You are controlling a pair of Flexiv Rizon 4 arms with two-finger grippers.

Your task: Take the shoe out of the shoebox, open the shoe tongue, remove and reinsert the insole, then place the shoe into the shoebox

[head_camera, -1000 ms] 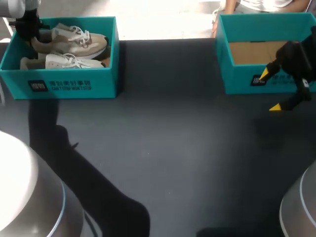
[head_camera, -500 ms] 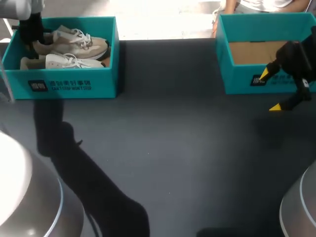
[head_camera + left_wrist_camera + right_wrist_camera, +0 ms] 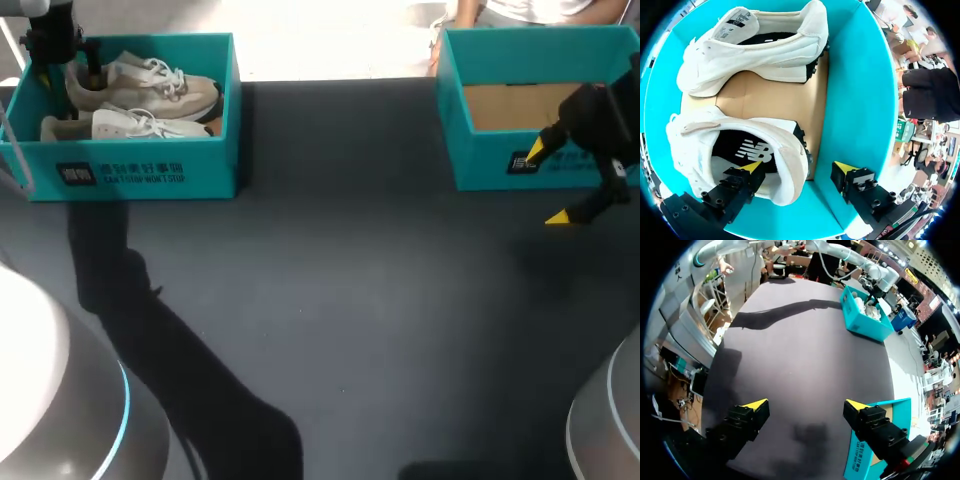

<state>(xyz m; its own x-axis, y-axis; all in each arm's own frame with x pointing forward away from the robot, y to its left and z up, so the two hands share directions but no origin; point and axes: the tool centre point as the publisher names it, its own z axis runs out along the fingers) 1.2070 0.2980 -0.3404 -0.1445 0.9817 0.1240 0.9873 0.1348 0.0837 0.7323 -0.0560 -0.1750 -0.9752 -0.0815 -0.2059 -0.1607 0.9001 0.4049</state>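
- Left gripper (image 3: pixel 799 169): fingers apart, one tip inside the heel opening of the shoe (image 3: pixel 735 140), the other outside that heel; both sit in the box (image 3: pixel 860 100), with a second shoe (image 3: pixel 765 45) ahead.
- Right gripper (image 3: pixel 806 405): fingers apart, holding nothing, above the table (image 3: pixel 800 340), just beside the other box (image 3: pixel 875 455).

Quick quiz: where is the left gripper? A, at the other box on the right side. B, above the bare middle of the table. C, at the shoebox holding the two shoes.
C: the left gripper is open at the shoebox, with one yellow tip over the heel opening of a shoe. It is the right gripper that is by the other box.
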